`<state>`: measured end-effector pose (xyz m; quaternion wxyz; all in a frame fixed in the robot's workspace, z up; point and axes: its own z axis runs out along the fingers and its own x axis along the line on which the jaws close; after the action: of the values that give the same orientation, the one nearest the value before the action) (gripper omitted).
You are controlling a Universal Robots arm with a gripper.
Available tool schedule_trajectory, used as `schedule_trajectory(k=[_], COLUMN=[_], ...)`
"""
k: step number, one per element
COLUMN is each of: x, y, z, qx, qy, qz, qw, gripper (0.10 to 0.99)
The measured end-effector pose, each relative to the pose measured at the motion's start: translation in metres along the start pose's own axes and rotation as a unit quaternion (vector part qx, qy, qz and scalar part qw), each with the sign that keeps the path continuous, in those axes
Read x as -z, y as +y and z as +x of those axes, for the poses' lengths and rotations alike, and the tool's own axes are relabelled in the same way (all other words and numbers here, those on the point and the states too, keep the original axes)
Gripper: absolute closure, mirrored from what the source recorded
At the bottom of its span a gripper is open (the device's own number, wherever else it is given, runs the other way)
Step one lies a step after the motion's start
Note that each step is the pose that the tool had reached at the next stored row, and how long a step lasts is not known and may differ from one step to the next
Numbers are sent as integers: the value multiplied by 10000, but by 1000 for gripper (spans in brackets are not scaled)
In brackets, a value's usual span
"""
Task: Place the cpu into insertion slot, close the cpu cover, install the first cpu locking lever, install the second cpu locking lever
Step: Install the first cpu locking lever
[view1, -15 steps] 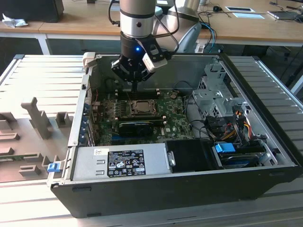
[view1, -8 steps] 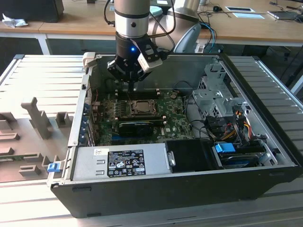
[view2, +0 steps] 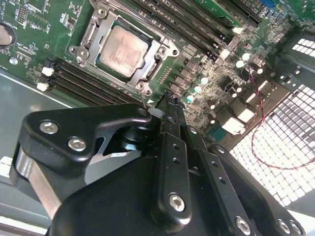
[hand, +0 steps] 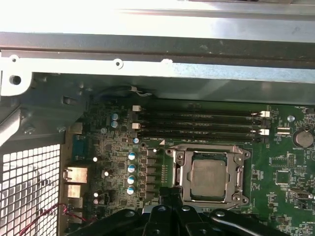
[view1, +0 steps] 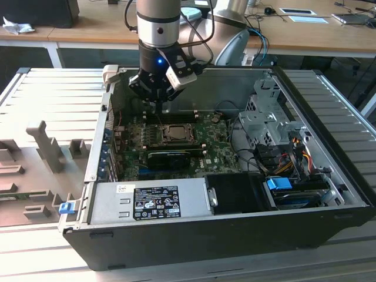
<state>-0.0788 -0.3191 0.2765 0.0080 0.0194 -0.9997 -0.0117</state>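
**Working the socket corner, fingers pinched together**

The cpu (view2: 123,49) sits flat in the insertion slot (view2: 147,39), and the cpu cover (view2: 88,37) lies down around it. The gripper (view2: 167,98) hovers just beside the socket corner, near the memory slots (view2: 83,83). Its fingers are pressed together, with nothing between them that we can see. We read this as lever work. We want the tip low, outside the cover frame, pushing along the lever's arc and never down onto the board.
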Motion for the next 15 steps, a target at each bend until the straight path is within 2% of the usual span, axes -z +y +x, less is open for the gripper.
schedule_trajectory(k=[15], x=[-1], y=[1], z=[36], qx=[0], qy=[0], qz=[0], qw=[10000], gripper=[980])
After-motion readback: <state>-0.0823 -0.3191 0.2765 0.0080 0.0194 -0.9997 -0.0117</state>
